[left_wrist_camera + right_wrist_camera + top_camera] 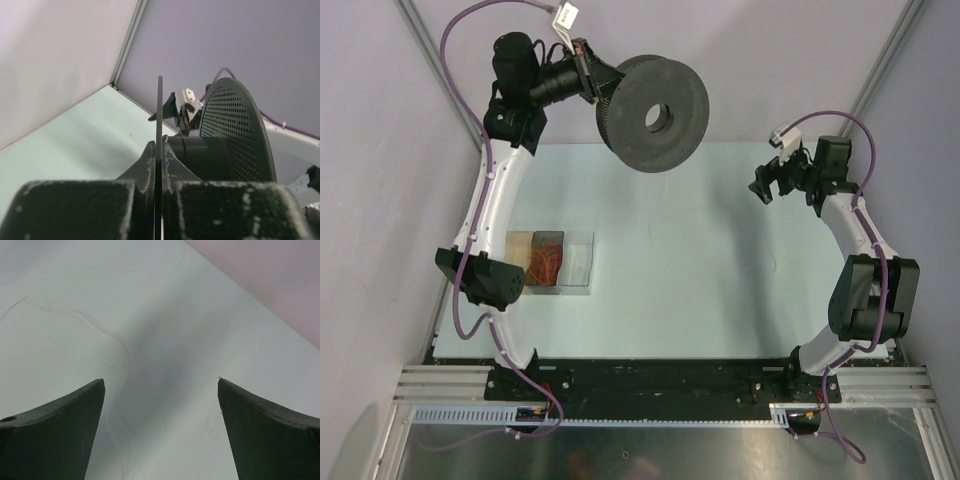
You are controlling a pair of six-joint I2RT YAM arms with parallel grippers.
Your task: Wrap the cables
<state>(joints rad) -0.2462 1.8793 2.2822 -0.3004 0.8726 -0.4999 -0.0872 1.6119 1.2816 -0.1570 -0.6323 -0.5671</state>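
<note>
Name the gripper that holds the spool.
The left gripper: its jaws are shut on one flange of the black spool, held off the table. The right gripper is open and empty, above the thin cable.

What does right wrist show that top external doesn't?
Right wrist only: the thin white thread-like cable lying loose on the pale green table, curving below the right gripper. I can't make it out from above.
Top external only: the black perforated spool held up by the left gripper, jaws shut on its rim, and the clear plastic box with orange bits inside.
Both: that table, and the right gripper with its jaws open and empty.
</note>
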